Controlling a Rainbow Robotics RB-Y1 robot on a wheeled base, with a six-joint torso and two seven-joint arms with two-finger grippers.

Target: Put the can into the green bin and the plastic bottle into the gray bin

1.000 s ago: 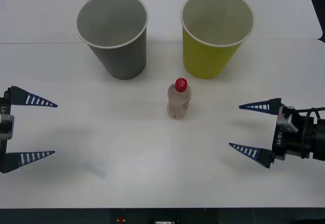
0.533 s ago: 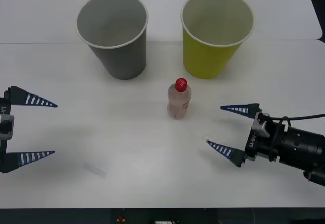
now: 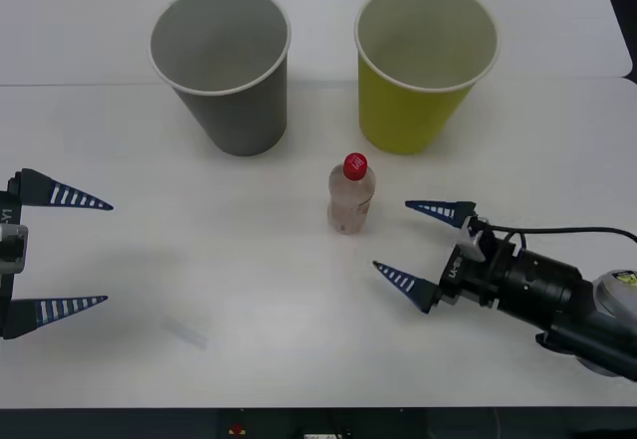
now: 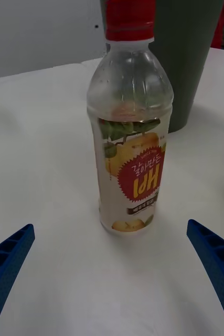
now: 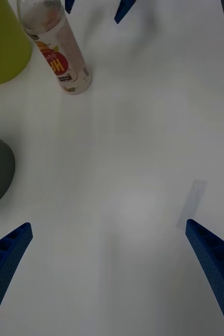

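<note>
The plastic bottle [image 3: 350, 197] is seen standing upright near the middle of the white table [image 3: 557, 150], red cap up, just in front of the two cups and between them. The gray bin [image 3: 224, 66] is set behind it toward the robot's left, the green bin [image 3: 423, 61] behind it toward the right; both are upright and nothing can be made out inside them. No can is to be seen on the table.

The right gripper [image 3: 418, 245] is held low over the table, just beside the bottle on its right, with the fingers spread wide and nothing between them. In the right wrist view the bottle [image 4: 128, 131] is framed almost centrally between the two blue fingertips [image 4: 216, 257], apart from both.

For a clean grasp, the opening should be kept centred on the bottle's body and carried forward until the label sits well between the fingers. Only then should the fingers be closed. A light bottle like this is judged easy to tip if one fingertip touches first. A grip around the labelled middle, rather than the tapered shoulder, would probably hold best for the lift across to the gray bin.

The left gripper [image 3: 55, 255] is parked wide open and empty at the table's left edge, well apart from everything.
</note>
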